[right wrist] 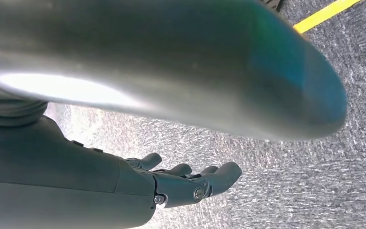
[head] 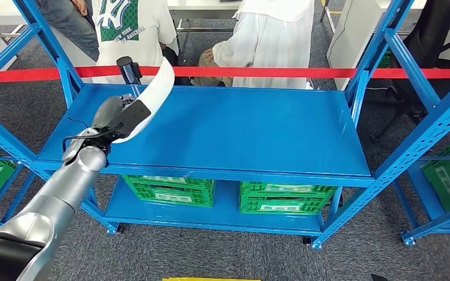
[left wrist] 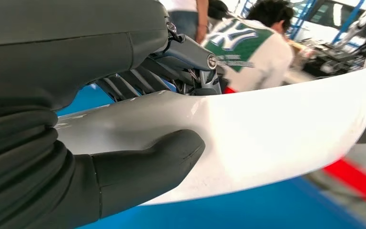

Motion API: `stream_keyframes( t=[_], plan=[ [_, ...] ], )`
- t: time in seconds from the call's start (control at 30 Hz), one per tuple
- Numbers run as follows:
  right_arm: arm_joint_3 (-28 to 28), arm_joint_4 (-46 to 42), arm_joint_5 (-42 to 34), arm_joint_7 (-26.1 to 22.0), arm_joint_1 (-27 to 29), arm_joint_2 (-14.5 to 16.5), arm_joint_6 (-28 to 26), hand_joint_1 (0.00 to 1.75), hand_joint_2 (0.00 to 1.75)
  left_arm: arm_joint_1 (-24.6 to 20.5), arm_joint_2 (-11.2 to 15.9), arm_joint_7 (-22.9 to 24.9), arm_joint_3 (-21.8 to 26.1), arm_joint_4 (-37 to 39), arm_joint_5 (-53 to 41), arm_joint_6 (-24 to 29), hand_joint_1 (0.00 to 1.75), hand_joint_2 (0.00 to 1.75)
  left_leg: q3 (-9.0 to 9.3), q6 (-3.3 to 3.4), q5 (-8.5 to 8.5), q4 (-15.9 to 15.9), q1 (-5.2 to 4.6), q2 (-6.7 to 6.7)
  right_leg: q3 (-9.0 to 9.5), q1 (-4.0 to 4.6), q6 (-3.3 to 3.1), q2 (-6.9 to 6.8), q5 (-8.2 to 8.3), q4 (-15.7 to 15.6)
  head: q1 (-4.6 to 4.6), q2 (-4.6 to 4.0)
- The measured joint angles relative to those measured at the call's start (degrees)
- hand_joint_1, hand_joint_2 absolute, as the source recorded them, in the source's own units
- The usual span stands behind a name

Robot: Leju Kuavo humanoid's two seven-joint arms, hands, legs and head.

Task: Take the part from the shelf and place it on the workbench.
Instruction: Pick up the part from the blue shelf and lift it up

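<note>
A humanoid robot's left hand (head: 112,120) grips a long, curved white part (head: 155,93) above the left end of a blue shelf (head: 240,134), its silver arm reaching in from the lower left. The part is a smooth, glossy strip of white, bowed along its length like a shallow arc; in the head view it rises from the hand toward the red barrier tape (head: 269,72) stretched across the back of the shelf. In the left wrist view the thick dark thumb (left wrist: 147,167) presses on one face of the part (left wrist: 276,129) while the fingers (left wrist: 124,83) close over the other, so the hand is clamped on it; light gleams off the surface beside the thumb. The right hand (right wrist: 190,183) hangs over grey carpet (right wrist: 314,157), holding nothing, its fingers loosely extended and apart. Green crates (head: 170,190) sit on the lower shelf under the upper one. Two people in white tops (head: 132,29) are beyond the tape.
</note>
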Motion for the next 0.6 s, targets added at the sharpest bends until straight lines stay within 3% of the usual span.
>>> stream_keyframes(
  t=[0.3, 0.6],
  plan=[
    [-1.23, 0.00, -0.73, 0.91, -0.23, 0.04, -1.06, 0.00, 0.00, 0.13, -2.80, -2.05, 5.08, -7.97, 17.98, -17.21, 1.75, 1.75, -0.03, 0.00, 0.00, 0.00, -0.01, -0.02, 0.02, 0.00, 0.00, 0.00, 0.00, 0.00, 0.00, 0.00],
    [-2.05, 0.01, -0.54, 0.90, -0.24, 0.36, -1.76, 0.00, 0.00, 8.99, -0.56, 0.96, 5.13, -23.02, 36.16, -21.99, 1.75, 1.75, -0.03, -0.01, -0.02, -0.02, 0.00, 0.00, 0.00, 0.02, -0.01, 0.02, -0.03, 0.00, -0.02, 0.00]
  ],
)
